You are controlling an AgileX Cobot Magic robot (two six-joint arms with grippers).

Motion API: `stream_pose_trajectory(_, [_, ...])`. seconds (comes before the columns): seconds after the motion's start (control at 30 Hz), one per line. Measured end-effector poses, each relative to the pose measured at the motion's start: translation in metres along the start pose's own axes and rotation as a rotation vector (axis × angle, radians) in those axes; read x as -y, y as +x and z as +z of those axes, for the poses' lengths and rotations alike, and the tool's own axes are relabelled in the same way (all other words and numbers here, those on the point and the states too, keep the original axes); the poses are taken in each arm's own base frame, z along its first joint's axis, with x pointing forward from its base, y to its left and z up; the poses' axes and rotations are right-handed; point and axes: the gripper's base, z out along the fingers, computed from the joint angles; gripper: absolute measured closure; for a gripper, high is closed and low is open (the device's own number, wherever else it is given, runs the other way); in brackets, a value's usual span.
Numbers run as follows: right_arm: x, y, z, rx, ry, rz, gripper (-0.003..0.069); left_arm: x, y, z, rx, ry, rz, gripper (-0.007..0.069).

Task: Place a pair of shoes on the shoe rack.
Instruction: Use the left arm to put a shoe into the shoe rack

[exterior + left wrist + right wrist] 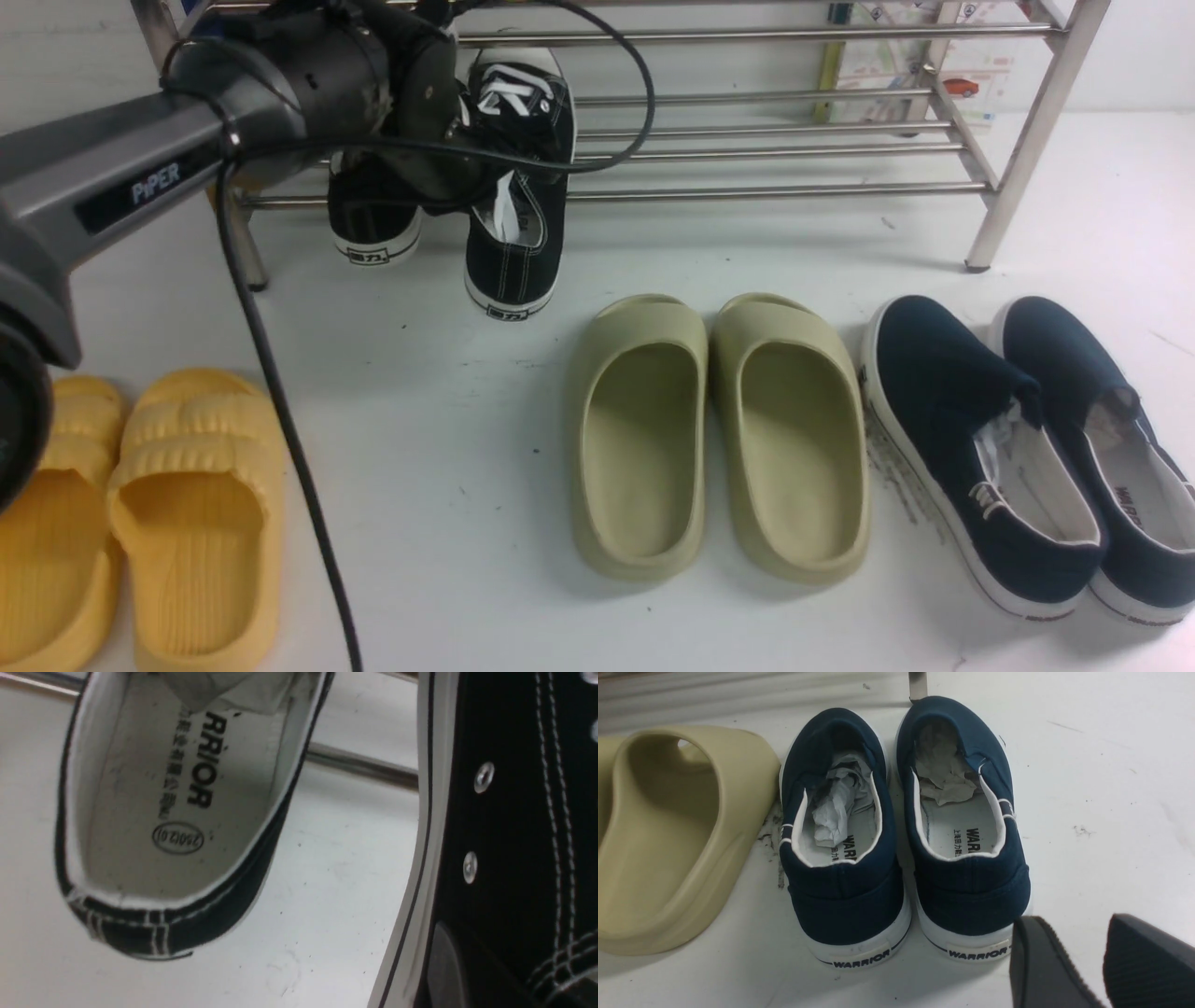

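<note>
Surveying the white tabletop (448, 448) from my remote station, I count four pairs of footwear and one rack. The wide stainless-steel shoe rack (1032, 140), built of horizontal tube rails on upright legs, stands along the far side.

The pair of shoes under task, two black canvas lace-up sneakers with white laces and white soles, is at the rack's left end. The right sneaker (518, 252) slopes toe-up across the lower rails, its heel hanging out past the front rail above the table. The left sneaker (373, 229) is mostly hidden; only its heel shows below that rail.

The left arm (140, 177) reaches to them, and the left gripper (448, 168) is largely masked by its own wrist. In the left wrist view one dark finger (444, 975) lies against a sneaker's canvas side. The other is out of sight, so I cannot tell whether it grips.

The right gripper (1076, 933) has its two fingers parted with nothing between them, near the heels of two navy canvas slip-ons (971, 448), (1111, 439).

Two olive-beige foam slippers (639, 439), (794, 439) sit beside those. Two yellow foam slippers (196, 504), (47, 541) lie at the near left.
</note>
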Motion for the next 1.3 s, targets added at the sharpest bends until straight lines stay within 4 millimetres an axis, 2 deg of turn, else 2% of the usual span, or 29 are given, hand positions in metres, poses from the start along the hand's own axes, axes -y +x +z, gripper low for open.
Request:
stream_pose_trajectory(0.2, [0.000,0.000,0.000,0.000,0.000,0.000,0.0415,0.006,-0.005,0.020,0.011,-0.001,0.012,0.0638])
stream_pose_trajectory(0.33, [0.000,0.000,0.000,0.000,0.000,0.000,0.0415,0.007,-0.008,0.027,0.027,-0.012,0.021,0.0638])
stream_pose_trajectory(0.67, [0.000,0.000,0.000,0.000,0.000,0.000,0.0415,0.002,-0.018,0.028,0.122,-0.089,0.037,0.0633])
stream_pose_trajectory(0.8, [0.000,0.000,0.000,0.000,0.000,0.000,0.0415,0.001,-0.019,0.028,0.134,-0.095,0.019,0.0607])
stream_pose_trajectory(0.97, [0.000,0.000,0.000,0.000,0.000,0.000,0.0415,0.002,-0.023,0.026,0.160,-0.095,0.043,0.0552])
stream_pose_trajectory(1.2, [0.000,0.000,0.000,0.000,0.000,0.000,0.0415,0.000,-0.026,0.024,0.178,-0.123,0.072,0.0328])
stream_pose_trajectory(1.3, [0.000,0.000,0.000,0.000,0.000,0.000,0.0415,-0.001,-0.028,0.018,0.176,-0.138,0.067,0.0262])
